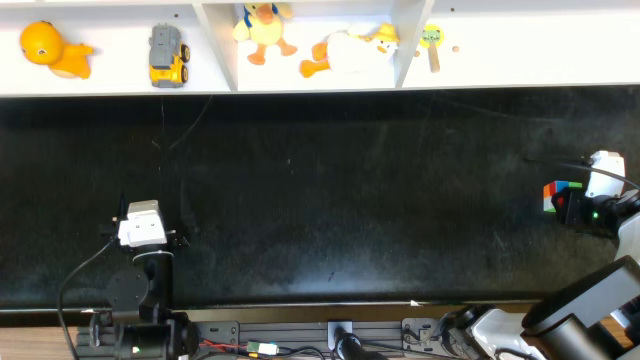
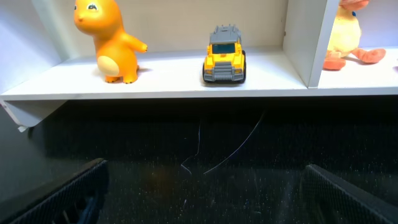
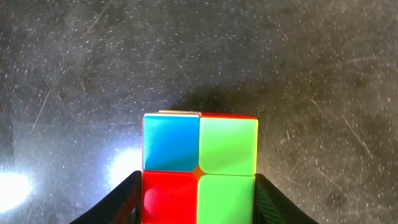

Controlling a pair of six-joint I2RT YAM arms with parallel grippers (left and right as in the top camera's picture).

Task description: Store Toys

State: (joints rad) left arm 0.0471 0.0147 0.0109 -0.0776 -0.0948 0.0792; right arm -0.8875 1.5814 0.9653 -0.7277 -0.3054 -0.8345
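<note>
Top view first: the dark surface (image 1: 320, 200) runs across the whole frame, and the white shelf (image 1: 320, 88) spans its upper edge in 3 compartments. My right arm (image 1: 590, 290) stands at the lower right, my left arm (image 1: 150, 290) at the lower left. The right tool (image 3: 198, 202) is at the right edge of the frame. Its jaws press against 2 opposite sides of the cube (image 3: 199, 155), so I judge that it holds the cube, which sits on or just above the surface. The left tool (image 1: 142, 225) hangs wide open with nothing in it, well apart from the cube.

The next move turns on 1 relation: the shelf lies up the frame from the cube, and the right compartment, at the upper right, is the nearest. A small toy (image 1: 432, 40) stands by that compartment's left wall. The cube is equal-sided, so no long axis matters. The right arm is nearer by far.
</note>
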